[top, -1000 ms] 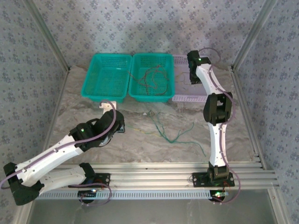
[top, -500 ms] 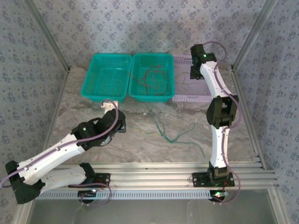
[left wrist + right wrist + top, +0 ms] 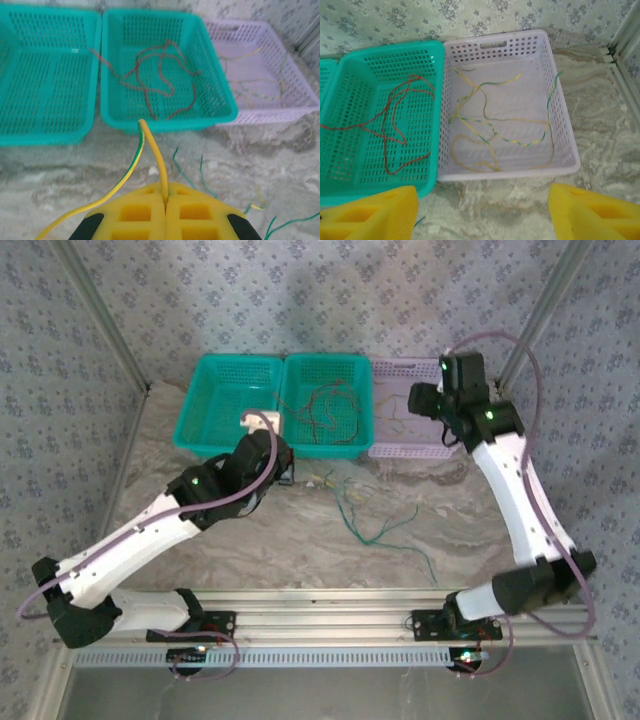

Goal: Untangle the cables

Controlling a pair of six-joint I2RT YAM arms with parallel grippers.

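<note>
left end effector advanced, pinching yellow cable.

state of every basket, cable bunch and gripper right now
left teal basket: no cable bunch in it
middle teal basket: holds red cables, loosely looped
lilac basket: holds yellow and green cables, loosely looped
green cables: loose on the table
yellow-green cable: pinched, arching up from the left gripper
left gripper: shut on it
right gripper: open, empty
</note>
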